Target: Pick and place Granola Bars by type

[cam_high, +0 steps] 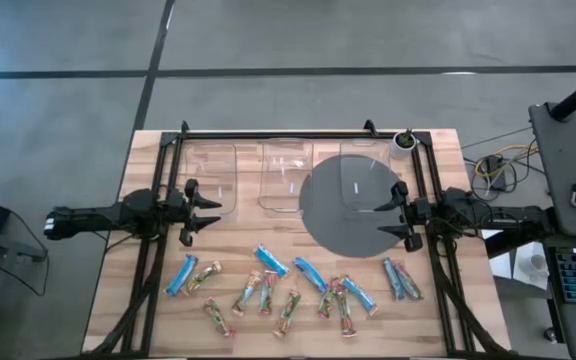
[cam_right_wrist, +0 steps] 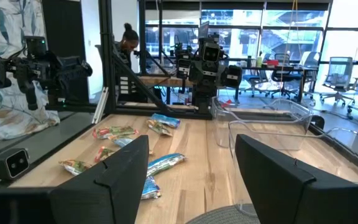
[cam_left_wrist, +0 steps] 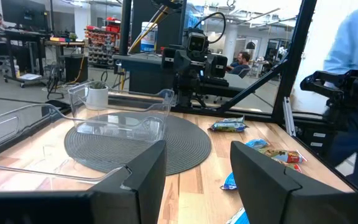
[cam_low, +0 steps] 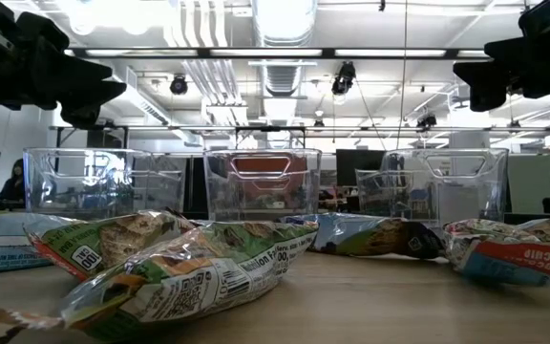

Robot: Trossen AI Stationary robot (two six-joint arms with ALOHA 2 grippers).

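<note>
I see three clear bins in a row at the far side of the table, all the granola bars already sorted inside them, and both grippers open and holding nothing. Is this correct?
Not quite. The granola bars are not in the clear bins; they lie scattered on the wooden table in front of them, as the high view shows. The rest holds: three bins in a row, the left gripper and right gripper open and empty.

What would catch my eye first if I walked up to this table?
Probably the scatter of wrapped granola bars, blue ones and tan-green ones mixed, along the near edge of the wooden table. Behind them three clear bins stand in a row, the right one on a round grey mat. A dark arm waits at each side, left pincer and right pincer both open and empty.
</note>
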